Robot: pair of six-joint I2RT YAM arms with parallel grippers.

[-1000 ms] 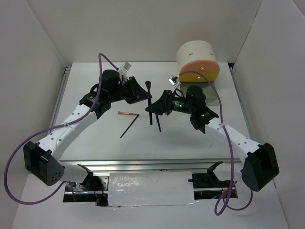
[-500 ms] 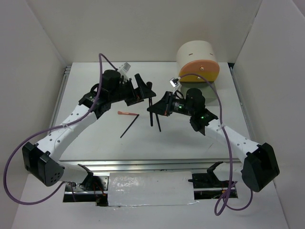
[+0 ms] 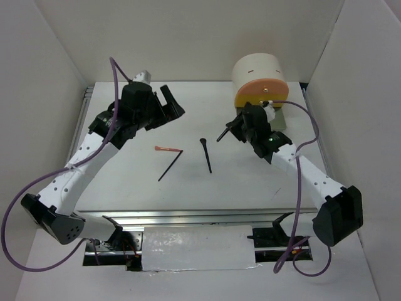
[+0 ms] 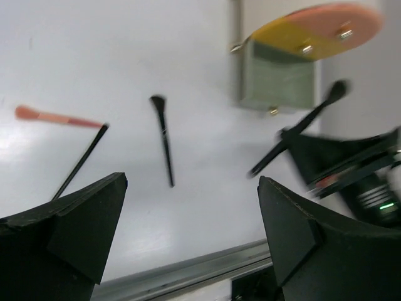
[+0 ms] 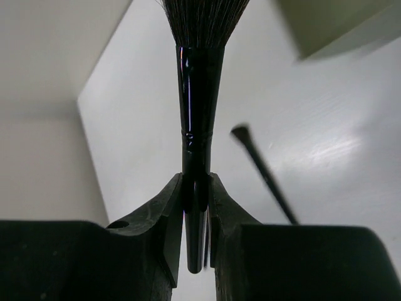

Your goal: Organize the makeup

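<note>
My right gripper [image 3: 234,130] [image 5: 195,188] is shut on the handle of a black makeup brush [image 3: 222,136] [image 5: 200,75], held in the air just left of the box's open green drawer [image 3: 279,120]. My left gripper [image 3: 170,103] [image 4: 191,182] hangs open and holds nothing at the back left of the table. Three makeup items lie on the table between the arms: a coral-pink stick [image 3: 165,149] [image 4: 56,117], a thin black stick [image 3: 169,166] [image 4: 81,162] and a small black brush [image 3: 205,155] [image 4: 164,141] [image 5: 263,172].
A cream round-topped box [image 3: 258,74] with orange and yellow drawer fronts [image 4: 313,28] stands at the back right. A metal rail [image 3: 188,216] runs along the table's near edge. White walls close in the left, right and back.
The black brush has passed from my left gripper to my right. The left opened and drew back up and left. The right closed on the brush and carried it right, toward the box.
</note>
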